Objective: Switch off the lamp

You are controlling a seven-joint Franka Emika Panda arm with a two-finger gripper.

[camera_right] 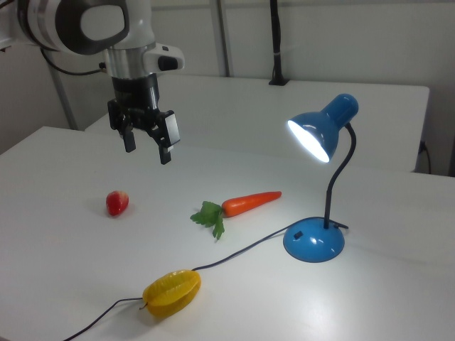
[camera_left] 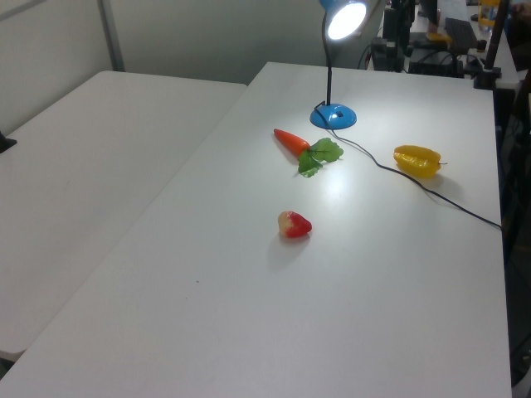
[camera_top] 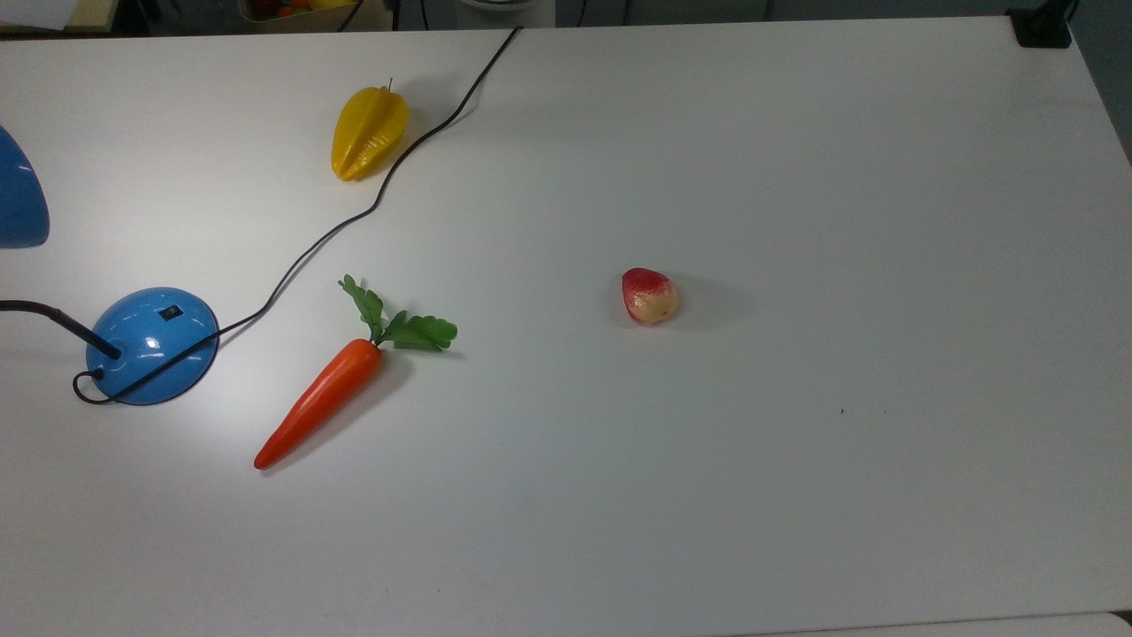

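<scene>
The blue lamp (camera_right: 314, 243) stands lit on the white table, its shade (camera_right: 321, 131) glowing on a black gooseneck. In the top view its dome base (camera_top: 152, 344) sits at the left with a small black switch (camera_top: 170, 311) on top and a black cord (camera_top: 371, 208) trailing to the far edge. In the left view the lamp (camera_left: 333, 115) is at the far end with its bulb bright. My gripper (camera_right: 147, 151) hangs open in the air above the table, well to the right view's left of the lamp, above and behind the red fruit.
An orange carrot (camera_top: 323, 396) with green leaves lies beside the lamp base. A yellow starfruit (camera_top: 368, 132) lies next to the cord. A small red fruit (camera_top: 649, 295) sits mid-table. A second white table (camera_left: 75, 182) adjoins on the left view's left.
</scene>
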